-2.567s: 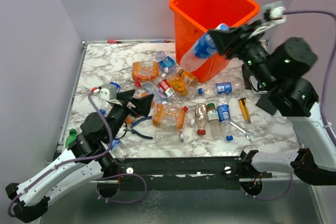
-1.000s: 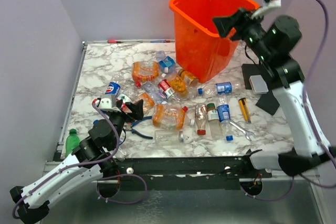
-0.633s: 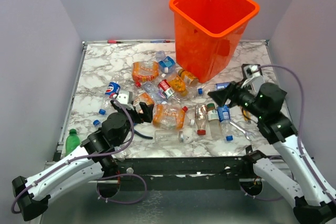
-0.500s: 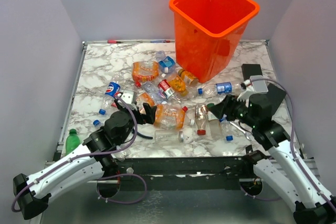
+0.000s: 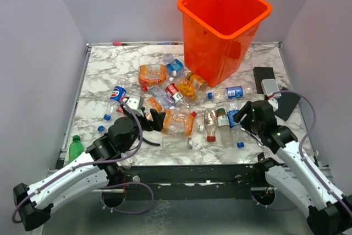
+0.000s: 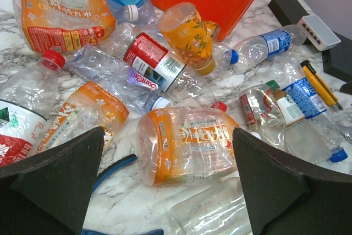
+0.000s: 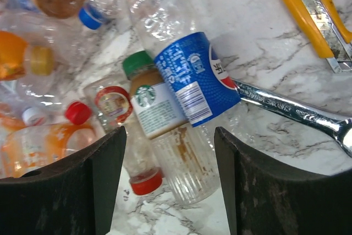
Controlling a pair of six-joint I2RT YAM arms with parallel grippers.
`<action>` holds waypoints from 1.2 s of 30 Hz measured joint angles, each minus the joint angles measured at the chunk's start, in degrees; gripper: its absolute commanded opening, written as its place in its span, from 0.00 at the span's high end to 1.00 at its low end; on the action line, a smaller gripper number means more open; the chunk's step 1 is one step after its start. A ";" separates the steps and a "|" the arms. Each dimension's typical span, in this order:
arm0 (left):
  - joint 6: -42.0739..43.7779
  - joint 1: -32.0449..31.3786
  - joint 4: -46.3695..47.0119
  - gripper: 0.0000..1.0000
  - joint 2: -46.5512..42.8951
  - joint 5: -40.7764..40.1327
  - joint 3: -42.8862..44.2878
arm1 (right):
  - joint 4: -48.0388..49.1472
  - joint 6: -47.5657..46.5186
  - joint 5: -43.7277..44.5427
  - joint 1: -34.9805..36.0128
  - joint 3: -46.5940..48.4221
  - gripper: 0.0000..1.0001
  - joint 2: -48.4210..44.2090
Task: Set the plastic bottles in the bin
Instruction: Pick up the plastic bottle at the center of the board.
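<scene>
Plastic bottles (image 5: 175,93) litter middle of surface (image 5: 104,70), from near edge to foot of bin; none held. Left end effector (image 6: 168,136) spread fully, empty, hovers over crushed orange-label bottle (image 6: 187,144). Right end effector (image 7: 169,136) roughly half spread, empty, straddles blue-label bottle (image 7: 195,78) against green-cap bottle (image 7: 159,103); wrench (image 7: 286,111) just beside. Bin (image 5: 212,53) upright at far edge, right of centre. Step: reaching for pick-up. Next, likely: descend, close on one bottle, miss wrench, lift above rim.

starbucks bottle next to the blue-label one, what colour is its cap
Green cap; the right wrist view shows it best.
</scene>
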 measured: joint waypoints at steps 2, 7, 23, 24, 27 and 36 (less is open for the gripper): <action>-0.11 0.00 0.00 0.01 -0.37 0.20 0.00 | 0.39 0.33 0.35 0.00 -0.31 0.29 3.19; -0.17 0.00 0.02 0.01 -0.79 1.01 0.00 | 2.69 0.02 0.37 0.00 -2.03 0.27 6.32; -0.33 0.00 0.50 0.01 -0.90 2.78 0.00 | 8.85 -0.13 0.81 -0.02 -4.68 0.33 15.74; -0.33 0.00 0.52 0.01 -0.90 2.82 0.00 | 9.40 0.07 0.11 -0.02 -4.92 0.33 15.85; -0.33 0.00 0.72 0.01 -0.96 3.06 0.00 | 11.80 1.11 -2.95 -0.02 -5.49 0.33 15.87; -0.31 0.00 1.33 0.01 -0.83 3.34 0.00 | 14.03 2.27 -5.20 -0.02 -5.70 0.31 15.91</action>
